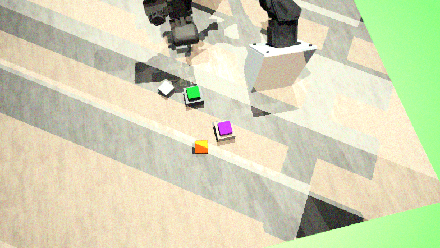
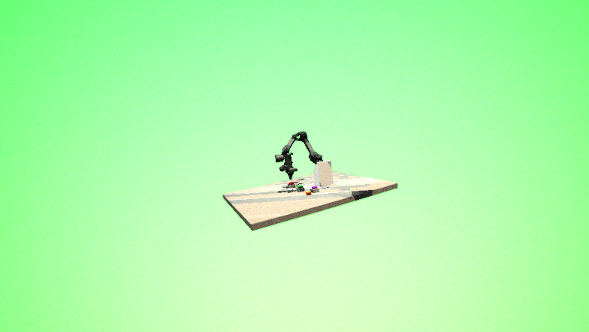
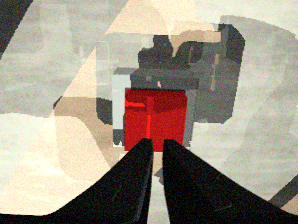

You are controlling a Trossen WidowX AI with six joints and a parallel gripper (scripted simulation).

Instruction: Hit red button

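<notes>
The fingers are drawn together on nothing, their tips poised over the near edge of the red button (image 3: 157, 120), which sits on its grey base on the counter (image 1: 92, 191). A good press likely goes straight down, centred on the cap, until it bottoms out, then lifts off. No writing is legible anywhere

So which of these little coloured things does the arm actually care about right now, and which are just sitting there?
Part of the job:
- red button
- gripper, shut and empty, right above that button

Just lying about:
- green button
- purple button
- white block
- orange block
</notes>
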